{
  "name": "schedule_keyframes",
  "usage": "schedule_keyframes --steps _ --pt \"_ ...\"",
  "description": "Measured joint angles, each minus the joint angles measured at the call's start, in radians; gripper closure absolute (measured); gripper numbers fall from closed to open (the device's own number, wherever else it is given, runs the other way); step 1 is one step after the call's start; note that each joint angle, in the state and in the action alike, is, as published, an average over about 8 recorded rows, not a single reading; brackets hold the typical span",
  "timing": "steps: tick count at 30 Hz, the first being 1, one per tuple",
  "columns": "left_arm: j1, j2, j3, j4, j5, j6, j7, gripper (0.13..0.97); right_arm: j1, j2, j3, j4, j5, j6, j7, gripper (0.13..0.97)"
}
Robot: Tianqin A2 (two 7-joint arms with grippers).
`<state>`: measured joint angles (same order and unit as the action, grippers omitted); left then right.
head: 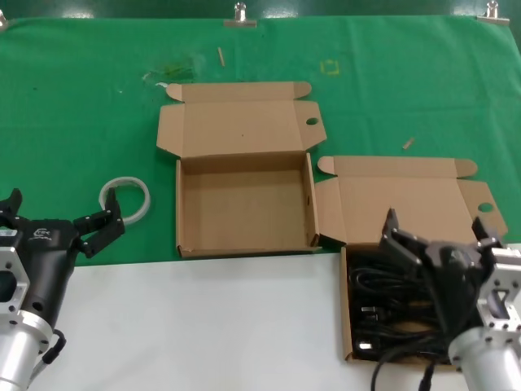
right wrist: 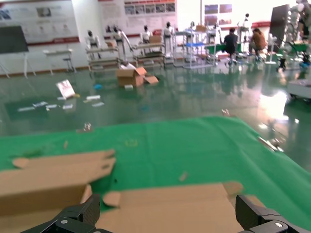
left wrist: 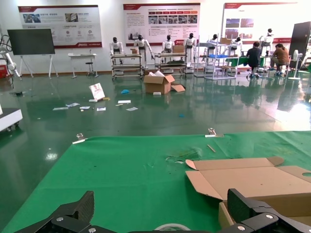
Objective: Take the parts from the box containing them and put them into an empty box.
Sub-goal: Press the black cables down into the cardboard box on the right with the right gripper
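The box containing them point(head: 346, 318) lies open at the near right, its lid point(head: 407, 204) folded back, with black coiled parts point(head: 387, 295) inside. My right gripper point(head: 438, 232) hovers over this box, open, with nothing between its fingers; its wrist view shows the brown lid point(right wrist: 170, 206) between the spread fingertips point(right wrist: 82, 211). An empty box point(head: 244, 208) stands open in the middle, its lid point(head: 240, 122) laid back. My left gripper point(head: 61, 213) waits open at the near left, apart from both boxes. In the left wrist view the left gripper point(left wrist: 165, 213) is open over green cloth.
A clear tape roll point(head: 126, 199) lies on the green cloth just beyond the left gripper and also shows as a tape roll point(left wrist: 171, 226) in the left wrist view. Small scraps point(head: 172, 72) lie at the back. A white tabletop point(head: 203, 326) fills the near middle.
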<state>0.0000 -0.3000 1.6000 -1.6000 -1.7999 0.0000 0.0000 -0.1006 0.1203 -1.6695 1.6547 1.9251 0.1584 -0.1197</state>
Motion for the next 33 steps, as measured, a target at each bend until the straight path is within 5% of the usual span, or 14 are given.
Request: schedule_keyframes --steps 11,33 --pt "0.0 0.0 0.0 0.0 0.0 0.0 -0.001 0.132 -0.1 0.0 -0.051 0.035 0.082 0.1 -0.108 0.129" --pt "0.0 0.0 0.0 0.0 0.0 0.0 0.0 0.132 -0.143 0.0 -0.152 0.125 0.365 0.365 -0.513 0.129"
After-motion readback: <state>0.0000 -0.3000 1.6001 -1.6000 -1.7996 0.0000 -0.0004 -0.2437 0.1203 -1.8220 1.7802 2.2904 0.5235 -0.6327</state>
